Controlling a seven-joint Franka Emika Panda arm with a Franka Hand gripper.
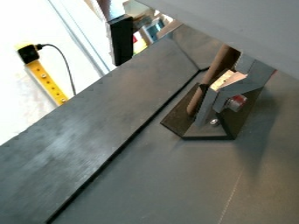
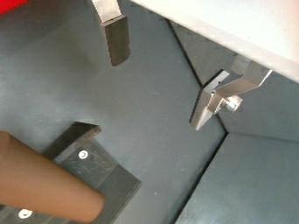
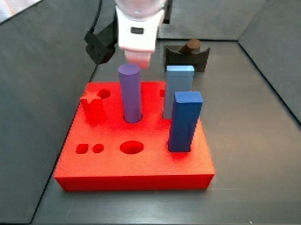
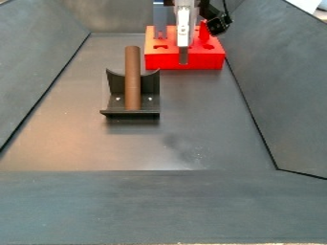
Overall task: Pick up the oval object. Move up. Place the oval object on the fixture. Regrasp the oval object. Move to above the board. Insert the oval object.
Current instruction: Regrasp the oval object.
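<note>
The oval object [image 4: 125,72], a long brown peg, leans on the fixture [image 4: 143,103], and nothing grips it. It also shows in both wrist views, as the peg [image 1: 218,70] on the fixture [image 1: 187,118] and as the peg's end [image 2: 41,188] over the fixture [image 2: 105,171]. My gripper [image 2: 163,74] is open and empty, with its silver fingers [image 2: 114,39] wide apart above bare floor. In a side view the gripper [image 4: 186,33] hangs near the red board [image 4: 205,59], away from the peg. The board [image 3: 141,163] fills the front of a side view.
On the board stand a purple cylinder [image 3: 130,92] and two blue posts [image 3: 185,121]. A round hole [image 3: 132,148] and small holes [image 3: 88,148] are open in its top. Dark sloping walls [image 4: 45,91] enclose the floor. A yellow power strip [image 1: 49,77] lies outside.
</note>
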